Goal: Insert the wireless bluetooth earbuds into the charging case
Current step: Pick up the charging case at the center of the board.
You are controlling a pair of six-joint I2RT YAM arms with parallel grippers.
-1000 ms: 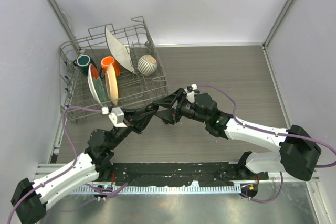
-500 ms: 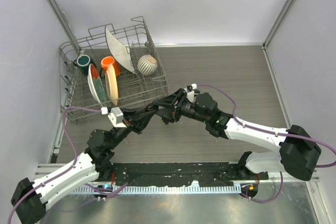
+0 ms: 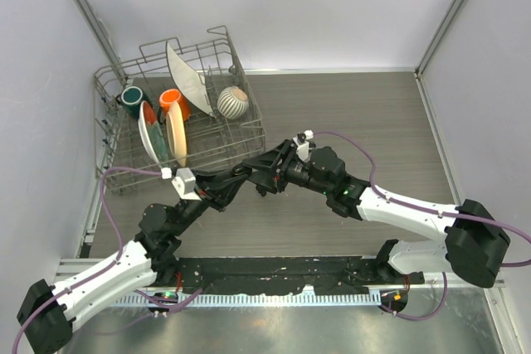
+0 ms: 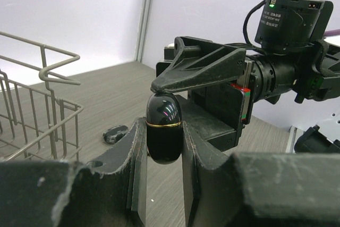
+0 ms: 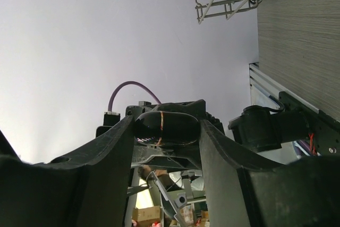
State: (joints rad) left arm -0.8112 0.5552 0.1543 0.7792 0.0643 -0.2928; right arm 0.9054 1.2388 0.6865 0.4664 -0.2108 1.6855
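Both claws held one black case [image 4: 164, 111]: the left claw [image 4: 162, 130] was clamped on its lower half, keeping it upright, and the right claw [image 5: 166, 127] was closed over its lid end, above the table [image 4: 109, 86] near the dish rack [image 4: 52, 123].

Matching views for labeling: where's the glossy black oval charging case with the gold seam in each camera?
Left wrist: glossy black oval charging case, lower centre, in the left gripper.
Right wrist: centre, in the right gripper.
Top external: hidden where both grippers meet, just left of centre.
Shared landmark: grey wire dish rack.
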